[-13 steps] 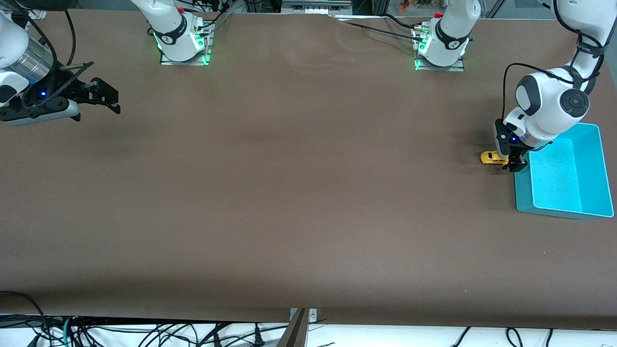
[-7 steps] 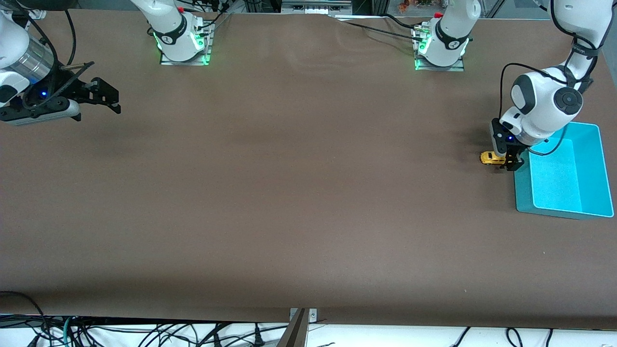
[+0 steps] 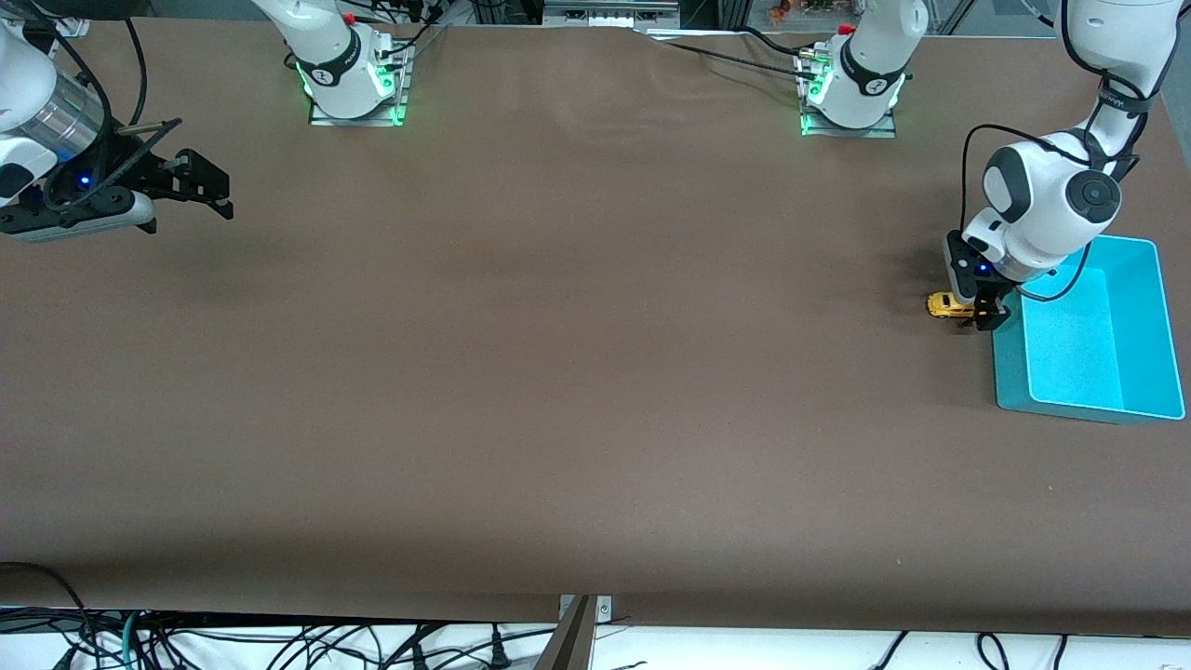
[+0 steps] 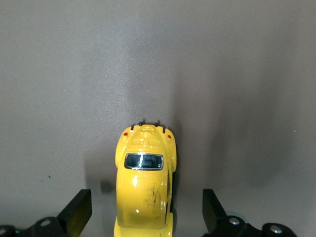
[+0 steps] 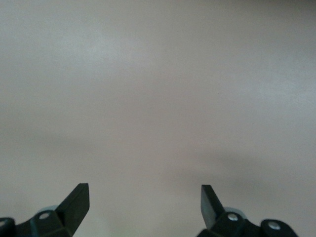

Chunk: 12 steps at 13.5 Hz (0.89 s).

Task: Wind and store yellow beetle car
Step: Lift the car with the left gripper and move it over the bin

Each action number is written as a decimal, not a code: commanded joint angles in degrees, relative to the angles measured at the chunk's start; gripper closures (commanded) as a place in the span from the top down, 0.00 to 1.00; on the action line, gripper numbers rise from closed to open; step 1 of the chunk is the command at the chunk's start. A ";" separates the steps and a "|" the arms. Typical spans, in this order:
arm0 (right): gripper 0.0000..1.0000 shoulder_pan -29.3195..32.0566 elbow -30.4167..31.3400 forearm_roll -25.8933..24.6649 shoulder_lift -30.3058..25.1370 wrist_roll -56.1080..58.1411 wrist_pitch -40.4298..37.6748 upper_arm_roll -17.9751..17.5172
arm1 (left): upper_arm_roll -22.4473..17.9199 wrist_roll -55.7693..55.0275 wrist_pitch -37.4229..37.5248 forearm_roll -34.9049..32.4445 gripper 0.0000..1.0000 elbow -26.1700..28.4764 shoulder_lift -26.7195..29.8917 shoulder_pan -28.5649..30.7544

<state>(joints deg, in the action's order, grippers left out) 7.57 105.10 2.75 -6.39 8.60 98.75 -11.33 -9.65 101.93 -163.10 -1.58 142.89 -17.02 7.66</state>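
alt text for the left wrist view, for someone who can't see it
A yellow beetle car sits on the brown table, seen from above, between the open fingers of the left gripper. Neither finger touches it.

Even overhead light, soft shadows, sharp.

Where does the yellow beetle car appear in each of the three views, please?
Front view: yellow beetle car on the table beside the turquoise bin, under the left gripper.
Left wrist view: car between the open fingers.
Right wrist view: not in it.
Shared landmark: the left gripper.
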 commanded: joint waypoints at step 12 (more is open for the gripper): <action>1.00 -0.19 -1.21 0.41 -0.29 -1.04 -1.45 -0.36 | 2.18 3.10 36.91 4.83 0.01 -19.00 8.05 -2.83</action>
<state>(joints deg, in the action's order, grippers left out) 7.49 104.97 2.75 -6.55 8.35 98.69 -11.80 -7.64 103.59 -136.40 1.59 132.88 -8.80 5.42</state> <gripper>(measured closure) 0.000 0.546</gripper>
